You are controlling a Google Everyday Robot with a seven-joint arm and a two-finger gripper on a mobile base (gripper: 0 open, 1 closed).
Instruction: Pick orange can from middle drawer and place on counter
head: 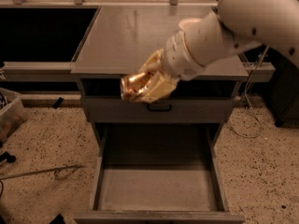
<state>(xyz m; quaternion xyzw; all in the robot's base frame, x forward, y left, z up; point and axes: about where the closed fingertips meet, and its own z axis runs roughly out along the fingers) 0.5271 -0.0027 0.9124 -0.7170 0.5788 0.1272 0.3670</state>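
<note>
Gray counter [135, 36] sits just behind my gripper [145, 86], jaws clamped on orange can [132, 84]. I should clear its front edge first, then lower the can upright.

This looks like a robotics lab or workshop. A plain gray metal cabinet [112, 111] with a bare counter [126, 36] and an open drawer [156, 190] stands on a speckled floor [46, 139]. A loose cable [257, 122] trails beside it, and a plastic bin [9, 115] sits at the left. The robot's gripper [140, 85], at the counter's front edge, clasps an orange can [132, 84].
</note>
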